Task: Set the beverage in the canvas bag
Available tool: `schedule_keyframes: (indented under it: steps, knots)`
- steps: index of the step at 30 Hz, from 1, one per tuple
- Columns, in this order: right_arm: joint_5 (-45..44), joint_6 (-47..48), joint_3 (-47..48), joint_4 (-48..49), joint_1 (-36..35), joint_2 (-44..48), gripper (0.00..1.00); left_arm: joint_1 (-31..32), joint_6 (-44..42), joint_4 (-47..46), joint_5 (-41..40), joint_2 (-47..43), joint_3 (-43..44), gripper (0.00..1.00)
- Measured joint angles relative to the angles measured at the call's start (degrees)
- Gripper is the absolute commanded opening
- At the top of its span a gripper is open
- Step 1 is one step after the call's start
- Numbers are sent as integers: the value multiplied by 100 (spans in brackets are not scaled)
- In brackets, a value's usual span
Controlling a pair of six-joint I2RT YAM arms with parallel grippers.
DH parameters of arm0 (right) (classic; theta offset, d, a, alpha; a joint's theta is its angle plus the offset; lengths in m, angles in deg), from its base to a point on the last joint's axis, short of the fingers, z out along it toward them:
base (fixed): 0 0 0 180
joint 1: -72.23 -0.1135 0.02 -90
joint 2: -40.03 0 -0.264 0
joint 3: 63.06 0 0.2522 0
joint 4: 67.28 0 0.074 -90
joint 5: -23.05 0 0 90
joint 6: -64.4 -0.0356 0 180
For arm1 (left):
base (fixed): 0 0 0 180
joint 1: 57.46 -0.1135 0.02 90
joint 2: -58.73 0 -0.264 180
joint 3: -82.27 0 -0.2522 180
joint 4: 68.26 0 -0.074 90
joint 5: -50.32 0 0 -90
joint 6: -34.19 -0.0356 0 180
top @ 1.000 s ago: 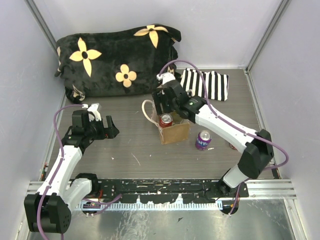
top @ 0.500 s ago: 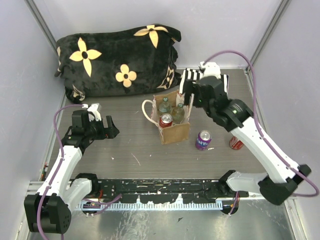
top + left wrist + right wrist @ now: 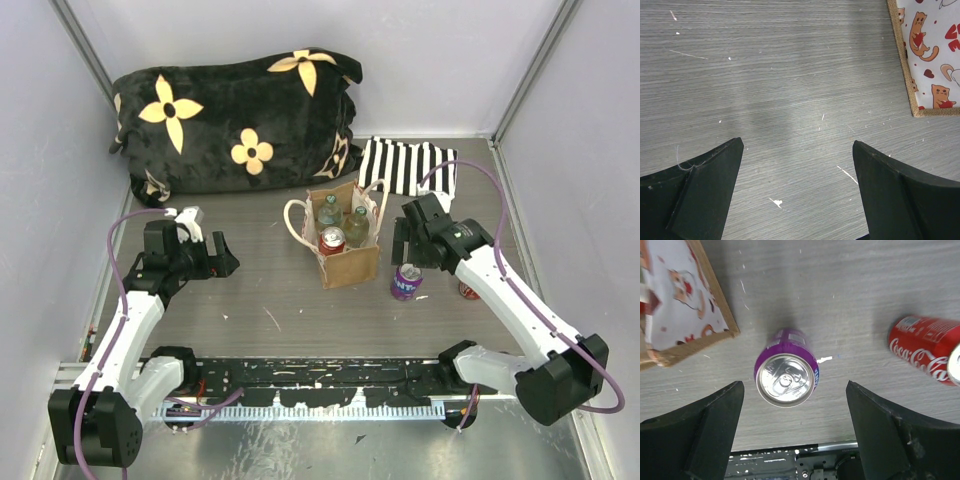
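The tan burlap canvas bag [image 3: 350, 267] stands upright mid-table with cream handles. It holds two green bottles [image 3: 343, 217] and a red can [image 3: 331, 240]. A purple beverage can [image 3: 406, 281] stands upright just right of the bag. My right gripper [image 3: 409, 254] is open directly above that can, not touching it. In the right wrist view the can [image 3: 786, 376] sits between my spread fingers [image 3: 700, 430], and the bag's corner [image 3: 687, 305] shows at upper left. My left gripper [image 3: 222, 258] is open and empty, left of the bag. The left wrist view [image 3: 797, 143] shows bare table under it.
A red cola can [image 3: 467, 290] lies on its side right of the purple can, also seen in the right wrist view [image 3: 925, 346]. A black flowered cushion [image 3: 235, 120] fills the back left. A striped fabric piece [image 3: 410, 167] lies at the back right. The bag's cat-print side [image 3: 930, 50] shows in the left wrist view.
My right arm lifted from over the bag, swung right, then came forward and down above the purple can. The bottles in the bag came into view. My left arm has not moved.
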Motion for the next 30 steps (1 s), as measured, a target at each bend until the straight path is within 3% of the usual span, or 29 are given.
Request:
schedule_keyframes:
  steps: [7, 17, 22, 30]
  knots:
    - [568, -85, -796, 345, 267, -76, 89, 0, 0, 0, -2, 0, 0, 98]
    - [925, -127, -1189, 846, 295, -282, 88, 0, 0, 0, -2, 0, 0, 98]
    - [914, -129, -1259, 964, 297, -402, 73, 0, 0, 0, -2, 0, 0, 98]
    - [850, -144, -1263, 999, 304, -413, 24, 0, 0, 0, -2, 0, 0, 98]
